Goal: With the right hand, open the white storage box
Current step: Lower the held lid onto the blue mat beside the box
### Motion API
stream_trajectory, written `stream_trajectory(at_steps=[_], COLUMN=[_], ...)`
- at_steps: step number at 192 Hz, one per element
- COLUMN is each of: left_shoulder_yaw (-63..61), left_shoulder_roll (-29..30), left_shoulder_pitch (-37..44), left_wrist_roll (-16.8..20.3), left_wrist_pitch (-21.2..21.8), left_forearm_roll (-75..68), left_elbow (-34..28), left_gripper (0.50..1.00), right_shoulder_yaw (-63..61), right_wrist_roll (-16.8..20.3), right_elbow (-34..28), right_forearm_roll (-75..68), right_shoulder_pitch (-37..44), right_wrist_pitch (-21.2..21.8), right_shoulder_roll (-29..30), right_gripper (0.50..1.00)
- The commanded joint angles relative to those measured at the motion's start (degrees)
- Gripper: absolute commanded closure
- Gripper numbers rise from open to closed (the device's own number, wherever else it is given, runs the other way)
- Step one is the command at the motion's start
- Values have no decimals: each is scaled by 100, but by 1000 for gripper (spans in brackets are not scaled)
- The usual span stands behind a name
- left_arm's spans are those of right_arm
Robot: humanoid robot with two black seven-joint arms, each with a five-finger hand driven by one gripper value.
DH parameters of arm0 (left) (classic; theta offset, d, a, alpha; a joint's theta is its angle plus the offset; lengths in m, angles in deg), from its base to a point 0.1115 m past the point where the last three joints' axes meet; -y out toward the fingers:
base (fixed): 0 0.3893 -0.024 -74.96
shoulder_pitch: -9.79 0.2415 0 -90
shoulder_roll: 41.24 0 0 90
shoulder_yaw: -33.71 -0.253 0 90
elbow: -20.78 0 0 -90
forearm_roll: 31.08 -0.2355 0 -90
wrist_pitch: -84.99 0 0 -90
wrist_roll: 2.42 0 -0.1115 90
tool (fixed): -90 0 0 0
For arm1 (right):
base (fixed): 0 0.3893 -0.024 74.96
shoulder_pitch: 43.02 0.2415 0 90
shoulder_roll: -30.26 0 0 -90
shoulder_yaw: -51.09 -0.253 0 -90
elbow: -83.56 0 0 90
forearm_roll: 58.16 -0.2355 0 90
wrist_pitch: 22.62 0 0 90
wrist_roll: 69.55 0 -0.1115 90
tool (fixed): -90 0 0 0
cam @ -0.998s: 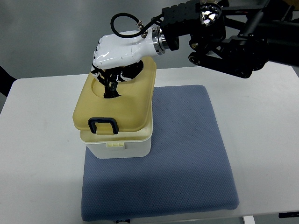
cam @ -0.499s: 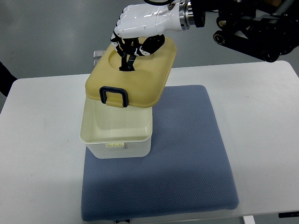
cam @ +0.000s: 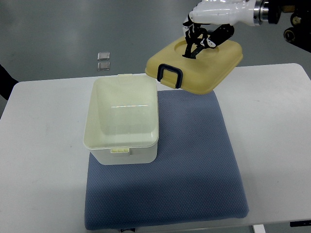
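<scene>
Okay, I've got the right hand (cam: 210, 22) at the top right of the top view, fingers (cam: 197, 41) curled down into the recess of the yellow lid (cam: 204, 65) and clamped on it. Lid is in the air, tilted, dark latch handle (cam: 170, 76) facing me, well clear of the box and up and right of it. White storage box (cam: 121, 121) sits open on the left part of the blue mat (cam: 194, 165), inside looks empty. Mat lies on the white table (cam: 43, 160). I see two small squares (cam: 103, 60) on the floor beyond the table.
</scene>
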Motion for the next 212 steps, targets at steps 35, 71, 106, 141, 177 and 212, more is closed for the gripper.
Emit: stream_trajectory(at_steps=[35, 71, 106, 141, 177, 212], left_shoulder_yaw=[-4, -4, -4, 5, -4, 5], left_shoulder_roll=[0, 0, 0, 0, 0, 0], left_shoulder_pitch=[0, 0, 0, 0, 0, 0], left_wrist_roll=[0, 0, 0, 0, 0, 0], left_wrist_pitch=[1, 1, 1, 1, 1, 1], left_forearm_roll=[0, 0, 0, 0, 0, 0], left_elbow=[5, 14, 14, 14, 14, 14], left_gripper=[500, 500, 500, 500, 500, 500], right_shoulder_yaw=[15, 6, 6, 24, 59, 68], right_wrist_roll=[166, 122, 87, -36, -168, -405], right_elbow=[-23, -49, -163, -243, -243, -260], right_forearm_roll=[0, -9, 8, 96, 263, 571], right_shoulder_pitch=[-673, -1121, -1525, -1745, -1947, -2079], right_wrist_pitch=[123, 123, -290, -616, -826, -1204], right_shoulder_roll=[-636, -715, -636, -513, -372, -214], right_gripper=[1000, 1000, 1000, 1000, 1000, 1000])
